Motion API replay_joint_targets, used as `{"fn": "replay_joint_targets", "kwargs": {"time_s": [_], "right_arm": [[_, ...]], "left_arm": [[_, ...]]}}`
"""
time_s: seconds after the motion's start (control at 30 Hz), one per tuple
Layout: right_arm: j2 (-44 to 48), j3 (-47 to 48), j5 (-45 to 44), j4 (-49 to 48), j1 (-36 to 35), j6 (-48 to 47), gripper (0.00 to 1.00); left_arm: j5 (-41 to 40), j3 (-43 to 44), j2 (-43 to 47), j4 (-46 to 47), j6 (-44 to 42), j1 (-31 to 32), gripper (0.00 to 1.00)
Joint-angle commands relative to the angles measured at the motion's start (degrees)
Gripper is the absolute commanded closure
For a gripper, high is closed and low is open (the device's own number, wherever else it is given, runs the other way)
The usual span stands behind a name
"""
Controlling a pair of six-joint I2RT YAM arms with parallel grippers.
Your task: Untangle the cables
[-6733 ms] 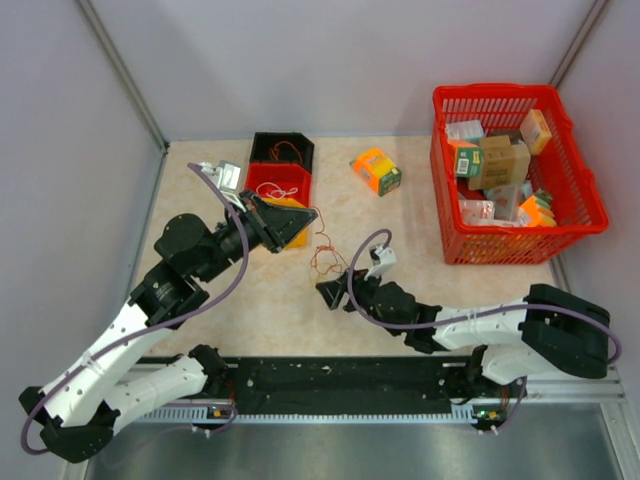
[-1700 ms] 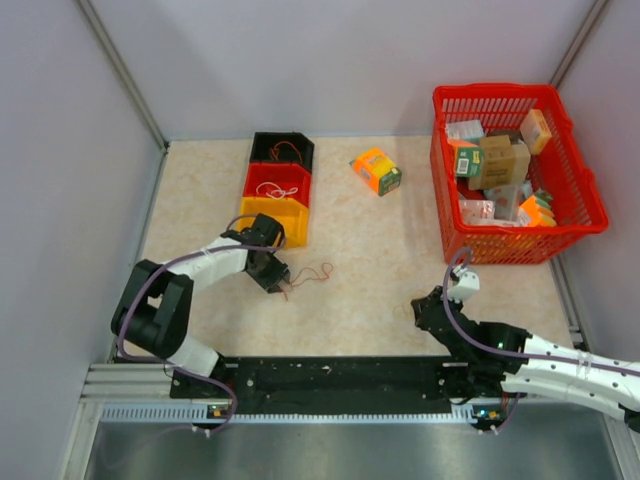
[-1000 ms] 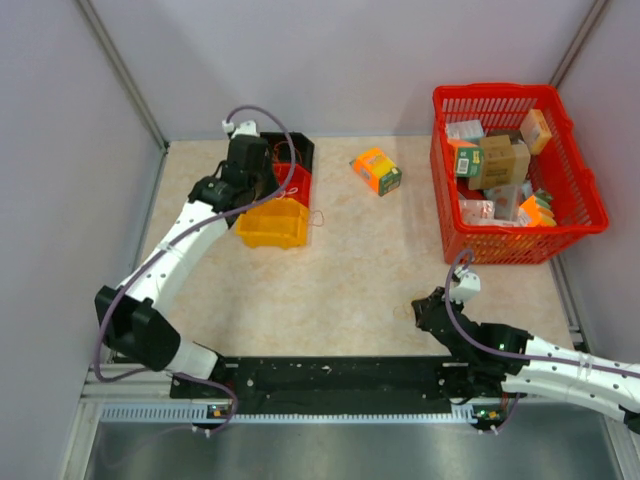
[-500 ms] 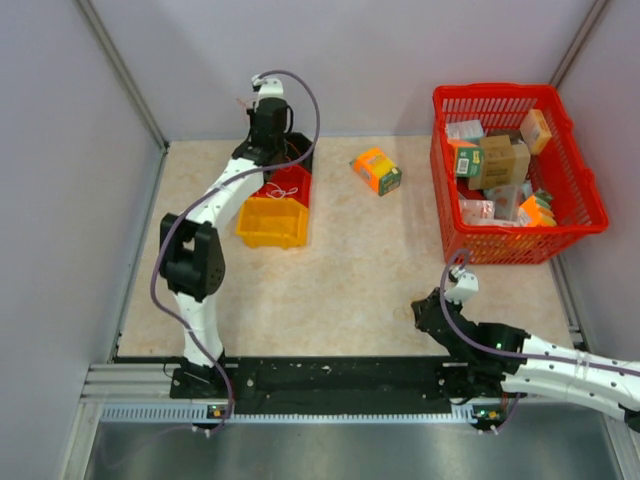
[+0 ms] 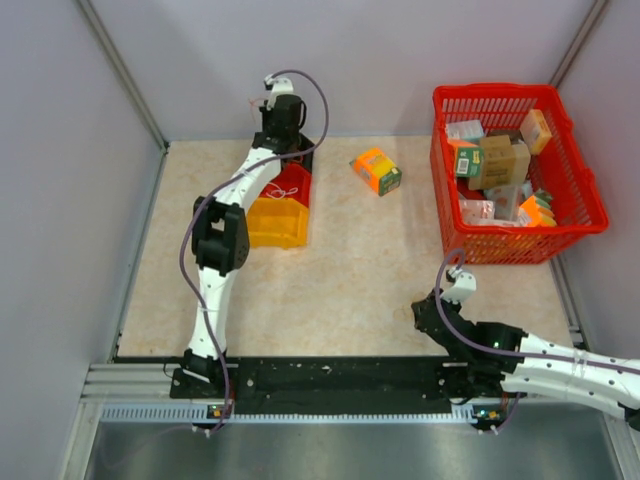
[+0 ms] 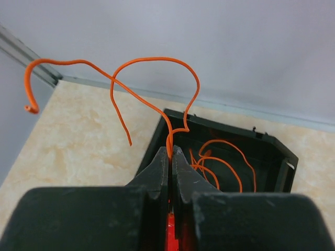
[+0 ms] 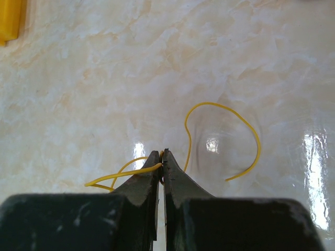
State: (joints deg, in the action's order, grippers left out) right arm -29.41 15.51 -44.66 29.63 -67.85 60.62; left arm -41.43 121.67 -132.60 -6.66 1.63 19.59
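An orange cable [image 6: 152, 78] loops up from my left gripper [image 6: 170, 151], which is shut on its middle. That gripper [image 5: 283, 112] hangs over the black bin [image 6: 272, 157] at the back of the table, where more orange cables [image 6: 225, 162] lie coiled. A yellow cable [image 7: 230, 112] curls over the tabletop. My right gripper [image 7: 161, 157] is shut on it toward one end. In the top view the right gripper [image 5: 420, 315] sits low at the near right of the table. No tangled clump shows.
Black [image 5: 303, 150], red [image 5: 290, 185] and yellow [image 5: 275, 225] bins stand in a row at the back left. An orange box [image 5: 376, 170] lies mid-back. A red basket [image 5: 515, 170] full of small boxes fills the right side. Walls close in left and behind.
My left arm has stretched farther back, carrying the orange cable from beside the yellow bin to over the black bin. The right arm has moved to the right and slightly down.
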Motion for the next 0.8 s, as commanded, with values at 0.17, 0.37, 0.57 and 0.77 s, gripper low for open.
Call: {"fn": "replay_joint_targets", "kwargs": {"time_s": [0.17, 0.37, 0.57, 0.77], "right_arm": [[-0.12, 2.86, 0.37, -0.8, -0.52, 0.47, 1.0], [0.4, 2.51, 0.54, -0.89, -0.52, 0.55, 1.0], [1.46, 1.98, 0.89, -0.8, -0.52, 0.64, 1.0], [1.72, 1.72, 0.81, -0.8, -0.52, 0.99, 1.0]], "left_arm": [[16.78, 3.4, -0.82, -16.19, 13.47, -2.54, 1.0], [34.73, 3.49, -0.91, -17.69, 21.91, -6.23, 1.0], [39.05, 0.78, 1.01, -17.35, 27.46, -10.36, 1.0], [27.74, -5.47, 7.43, -10.5, 21.15, -10.63, 1.0]]}}
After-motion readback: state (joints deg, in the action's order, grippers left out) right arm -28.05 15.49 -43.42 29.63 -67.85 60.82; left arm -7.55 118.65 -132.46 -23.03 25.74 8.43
